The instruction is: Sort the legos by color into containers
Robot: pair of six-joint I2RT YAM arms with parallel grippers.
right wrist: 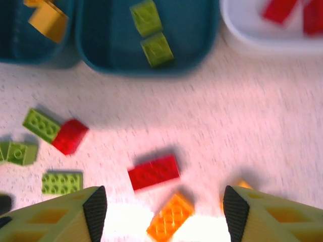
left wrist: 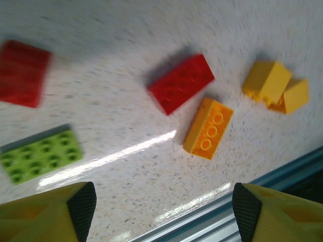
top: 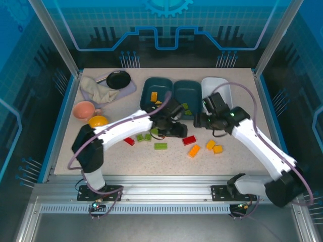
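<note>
The right hand's [right wrist: 165,204] fingers [right wrist: 60,217] stand spread at the lower corners, nothing between. A teal tray [right wrist: 202,48] at top centre holds two green bricks [right wrist: 151,33]; a second teal tray [right wrist: 20,50], upper left, a yellow brick [right wrist: 48,20]; a white tray [right wrist: 252,40], upper right, red bricks [right wrist: 282,10]. On the bench [right wrist: 242,111] lie a red brick [right wrist: 154,171] mid-frame, an orange brick [right wrist: 171,217] just below it, and loose green bricks [right wrist: 60,182] at left.
</note>
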